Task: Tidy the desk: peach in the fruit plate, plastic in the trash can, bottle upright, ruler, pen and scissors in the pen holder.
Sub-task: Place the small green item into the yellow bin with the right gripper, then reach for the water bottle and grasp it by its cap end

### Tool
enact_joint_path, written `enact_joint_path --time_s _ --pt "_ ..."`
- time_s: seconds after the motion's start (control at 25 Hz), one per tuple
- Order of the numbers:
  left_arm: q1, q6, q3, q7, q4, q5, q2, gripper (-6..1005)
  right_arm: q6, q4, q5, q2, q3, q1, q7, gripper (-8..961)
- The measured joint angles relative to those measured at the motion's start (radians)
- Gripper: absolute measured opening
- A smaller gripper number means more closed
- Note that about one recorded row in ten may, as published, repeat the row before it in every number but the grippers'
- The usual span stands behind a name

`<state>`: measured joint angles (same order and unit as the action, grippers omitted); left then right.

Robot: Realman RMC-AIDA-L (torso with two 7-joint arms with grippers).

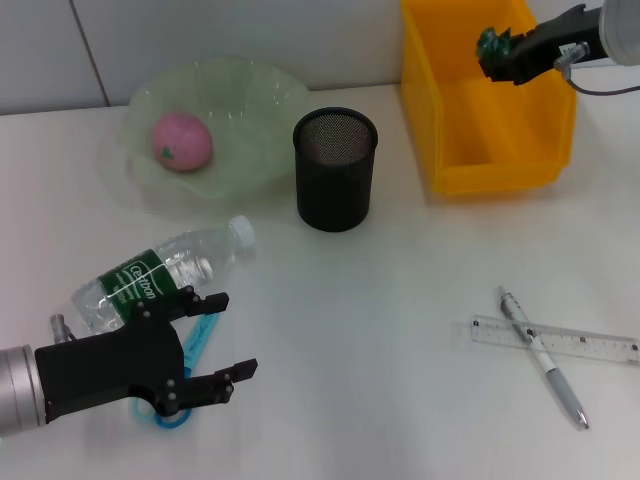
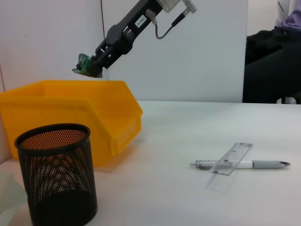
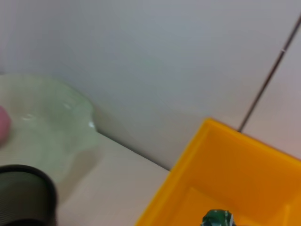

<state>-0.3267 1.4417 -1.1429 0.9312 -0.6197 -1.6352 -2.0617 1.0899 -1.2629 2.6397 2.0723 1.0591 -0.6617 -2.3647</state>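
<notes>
The pink peach (image 1: 181, 142) lies in the green fruit plate (image 1: 255, 100). My right gripper (image 1: 497, 58) hangs over the yellow trash can (image 1: 500, 165), shut on a green scrap of plastic (image 1: 488, 40), which also shows in the right wrist view as plastic (image 3: 217, 219). The bottle (image 1: 155, 277) lies on its side at the front left. My left gripper (image 1: 222, 338) stands open just in front of it, over the blue-handled scissors (image 1: 200, 336), which the arm partly hides. The ruler (image 1: 580, 343) and pen (image 1: 541, 355) lie crossed at the front right. The black mesh pen holder (image 1: 335, 170) stands mid-table.
A white wall runs close behind the plate and trash can. From the left wrist, the pen holder (image 2: 56, 179) is close, the trash can (image 2: 70, 113) behind it, and the right gripper (image 2: 96, 63) above its rim.
</notes>
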Motion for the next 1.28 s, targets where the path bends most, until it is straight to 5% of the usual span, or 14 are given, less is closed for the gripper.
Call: enact_joint_path --time_s 0.28,0.72,1.28 --pt "0.000 0.000 0.000 0.000 0.000 0.000 0.000 748 -0.073 0.057 0.034 0.003 0.007 -0.011 -0.002 406" --pt "0.005 0.006 0.009 0.000 -0.002 0.000 0.000 745 -0.068 0.038 0.021 0.005 0.014 -0.005 0.008 830" --pt "0.028 0.027 0.029 -0.010 -0.012 0.009 -0.001 742 0.254 -0.051 -0.364 0.001 -0.060 0.064 0.264 848"
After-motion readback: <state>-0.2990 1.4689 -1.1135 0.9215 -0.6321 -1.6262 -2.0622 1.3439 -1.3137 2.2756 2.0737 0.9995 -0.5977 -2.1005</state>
